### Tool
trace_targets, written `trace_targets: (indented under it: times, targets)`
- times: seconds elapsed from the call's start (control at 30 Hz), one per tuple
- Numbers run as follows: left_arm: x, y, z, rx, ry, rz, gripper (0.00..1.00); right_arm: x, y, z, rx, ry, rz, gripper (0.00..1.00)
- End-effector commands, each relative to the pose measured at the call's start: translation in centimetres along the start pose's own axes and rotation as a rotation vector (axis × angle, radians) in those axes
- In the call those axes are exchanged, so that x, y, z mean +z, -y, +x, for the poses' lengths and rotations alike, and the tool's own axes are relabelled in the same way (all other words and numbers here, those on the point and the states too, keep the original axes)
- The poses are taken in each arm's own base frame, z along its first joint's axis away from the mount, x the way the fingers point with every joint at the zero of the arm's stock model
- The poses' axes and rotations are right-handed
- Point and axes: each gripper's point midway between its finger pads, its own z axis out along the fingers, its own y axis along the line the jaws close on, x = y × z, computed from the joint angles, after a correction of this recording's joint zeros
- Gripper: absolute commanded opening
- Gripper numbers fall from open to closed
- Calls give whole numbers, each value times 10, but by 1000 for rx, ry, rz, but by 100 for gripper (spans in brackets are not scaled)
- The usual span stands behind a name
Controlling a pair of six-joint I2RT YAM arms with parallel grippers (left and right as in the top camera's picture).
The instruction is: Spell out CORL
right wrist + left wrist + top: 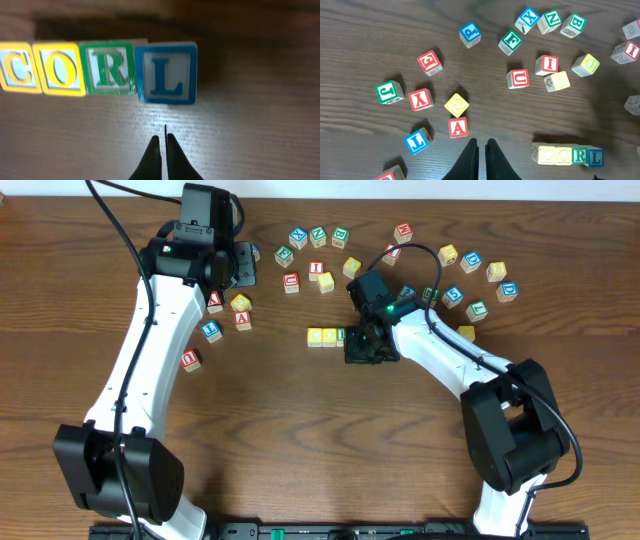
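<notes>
Four cubes stand side by side in a row that reads CORL in the right wrist view: yellow C (19,67), yellow O (59,68), green R (110,67), blue L (166,72). The L sits slightly lower than the others. My right gripper (162,137) is shut and empty, just short of the L and not touching it. From overhead the row (328,336) lies mid-table, its right end hidden under the right gripper (364,345). The left gripper (482,142) is shut and empty, high over the table's left part (243,265); the row (565,155) is at its right.
Loose letter cubes lie scattered across the back of the table (320,235), around the right arm (470,265) and near the left arm, such as a red A (457,127), a blue L (417,141) and a red U (518,78). One yellow cube (466,333) lies by the right forearm.
</notes>
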Motion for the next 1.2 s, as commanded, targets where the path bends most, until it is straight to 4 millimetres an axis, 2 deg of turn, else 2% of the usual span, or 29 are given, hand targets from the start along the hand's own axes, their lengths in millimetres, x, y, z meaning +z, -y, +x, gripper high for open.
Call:
trace_targets:
  times: [0.0,1.17]
  targets:
    - [2,-3,-1,-11,2,-14,7,3,6,-3,17,18,30,1]
    - [2,-3,-1,-15,1,-13,8,7,7,-14,15,74,31,1]
